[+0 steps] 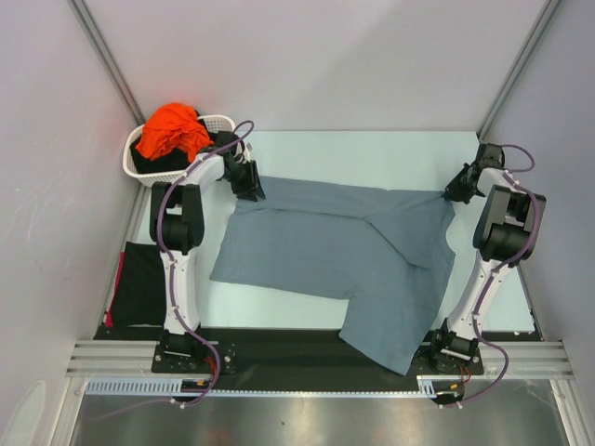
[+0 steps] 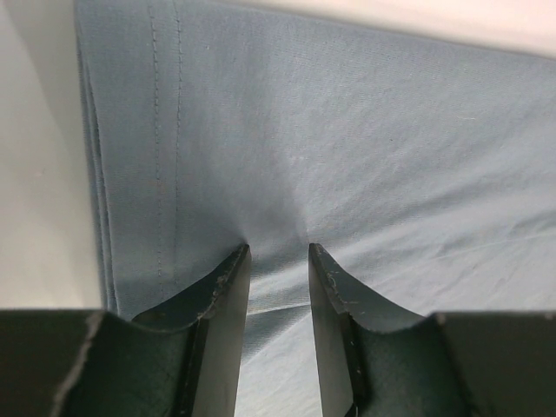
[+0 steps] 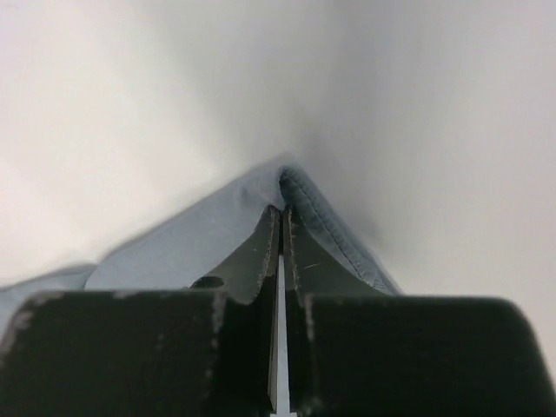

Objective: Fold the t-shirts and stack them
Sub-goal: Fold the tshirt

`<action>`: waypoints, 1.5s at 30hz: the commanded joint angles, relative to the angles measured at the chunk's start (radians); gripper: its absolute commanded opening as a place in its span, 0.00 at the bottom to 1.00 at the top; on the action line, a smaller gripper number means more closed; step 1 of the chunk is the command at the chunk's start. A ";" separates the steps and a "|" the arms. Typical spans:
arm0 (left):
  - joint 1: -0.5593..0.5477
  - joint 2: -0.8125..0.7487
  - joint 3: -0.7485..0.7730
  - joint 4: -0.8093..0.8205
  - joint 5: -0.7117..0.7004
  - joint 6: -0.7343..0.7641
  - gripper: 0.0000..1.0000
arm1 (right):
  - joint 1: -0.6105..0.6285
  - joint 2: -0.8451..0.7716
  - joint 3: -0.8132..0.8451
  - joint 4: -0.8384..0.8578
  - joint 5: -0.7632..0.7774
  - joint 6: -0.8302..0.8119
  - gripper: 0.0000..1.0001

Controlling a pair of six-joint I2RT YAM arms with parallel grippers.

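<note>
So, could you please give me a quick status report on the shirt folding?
Right claw shut on grey-blue shirt corner. Left claw part open over its far-left edge. Nothing in the way.

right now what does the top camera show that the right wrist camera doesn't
Only the top view shows the grey-blue shirt spread whole across the table, the white basket holding the orange shirt, a black shirt at the near left, and the left gripper on the spread shirt's far left edge. Only the right wrist view shows the right gripper closed tight on a stitched hem. Both show that gripper pinching the grey-blue shirt at its far right corner.
</note>
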 commanded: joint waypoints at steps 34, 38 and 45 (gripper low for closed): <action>-0.182 -0.469 -0.349 -0.022 -0.102 -0.071 0.32 | 0.489 -0.748 -0.530 -0.268 0.216 -0.131 0.22; -0.240 -0.562 -0.421 -0.027 -0.134 -0.068 0.38 | 0.507 -0.777 -0.620 -0.232 0.191 -0.102 0.30; -0.257 -0.736 -0.576 -0.042 -0.136 -0.077 0.38 | 0.521 -0.729 -0.733 -0.112 0.166 -0.034 0.33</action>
